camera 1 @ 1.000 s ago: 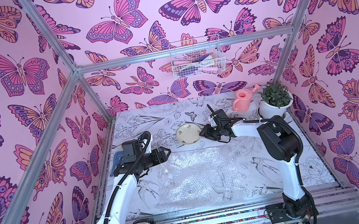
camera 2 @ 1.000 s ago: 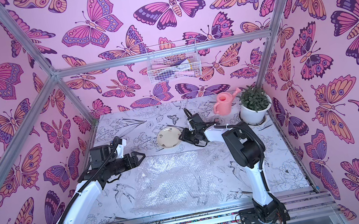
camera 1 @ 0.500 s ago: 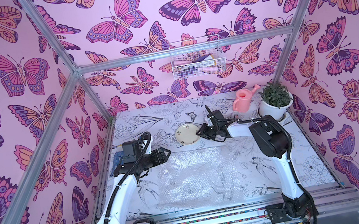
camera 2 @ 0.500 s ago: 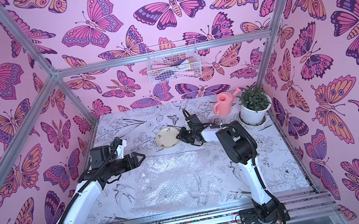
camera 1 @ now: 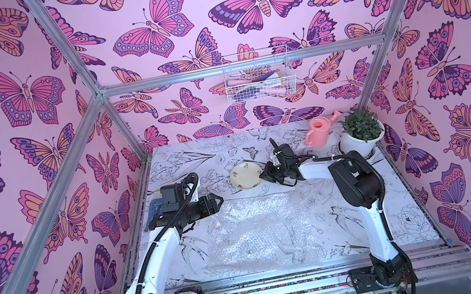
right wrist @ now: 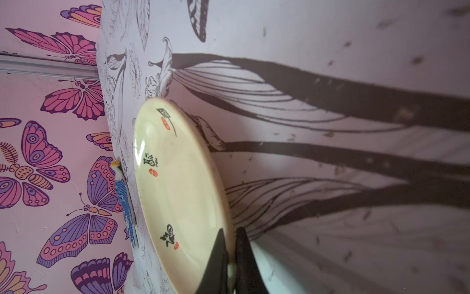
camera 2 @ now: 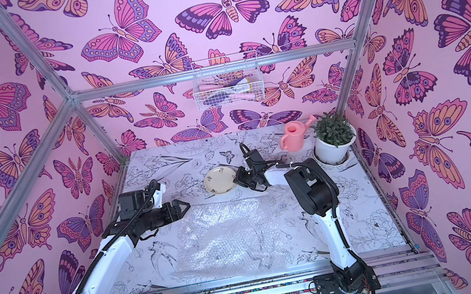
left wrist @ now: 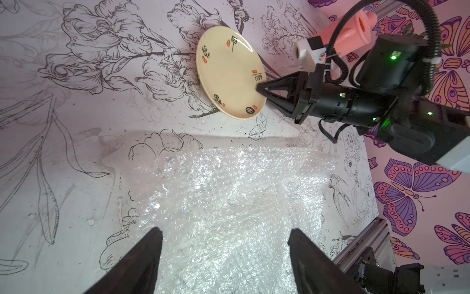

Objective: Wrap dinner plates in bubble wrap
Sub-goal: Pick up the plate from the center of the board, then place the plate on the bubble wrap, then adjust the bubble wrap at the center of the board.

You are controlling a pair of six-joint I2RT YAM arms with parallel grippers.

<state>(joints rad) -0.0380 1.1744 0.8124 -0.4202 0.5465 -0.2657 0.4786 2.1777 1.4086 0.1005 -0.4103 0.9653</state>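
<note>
Cream plate [left wrist: 229, 73] with black and red marks; clear bubble wrap [left wrist: 229, 203]; pink watering can [camera 1: 318, 134]

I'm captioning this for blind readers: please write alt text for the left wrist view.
The right gripper is shut on the rim of a cream plate, a flower-printed table beneath it. Nearer the camera, clear bubble wrap lies spread out beneath the open left gripper.

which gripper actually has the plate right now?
The right gripper: its jaws are shut on the rim of the plate. The left gripper is open and empty, over a corner of the bubble wrap.
</note>
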